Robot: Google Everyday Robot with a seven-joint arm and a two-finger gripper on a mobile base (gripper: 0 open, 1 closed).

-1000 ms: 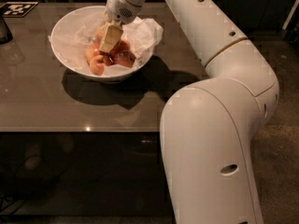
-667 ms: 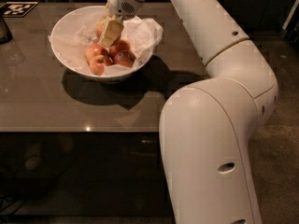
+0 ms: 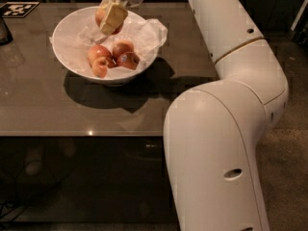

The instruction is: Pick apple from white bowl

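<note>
- On the table, left of centre, the bowl [image 3: 61, 44] holds smaller apples [image 3: 114, 57] on paper [image 3: 150, 32].
- Above the bowl's far side, the gripper [image 3: 109, 23] pinches the apple [image 3: 99, 16], apart from the others.
- Step judged: lift-out.
- Next: raise vertically, hold the grip, clear the rim.

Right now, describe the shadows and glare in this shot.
Camera view: the bowl throws a dark shadow forward and right across the table; a small glare spot sits at the table's front edge; below the table is nearly black; the gripper, above the bowl's far side with jaws closed on the apple, is brightly lit.
</note>
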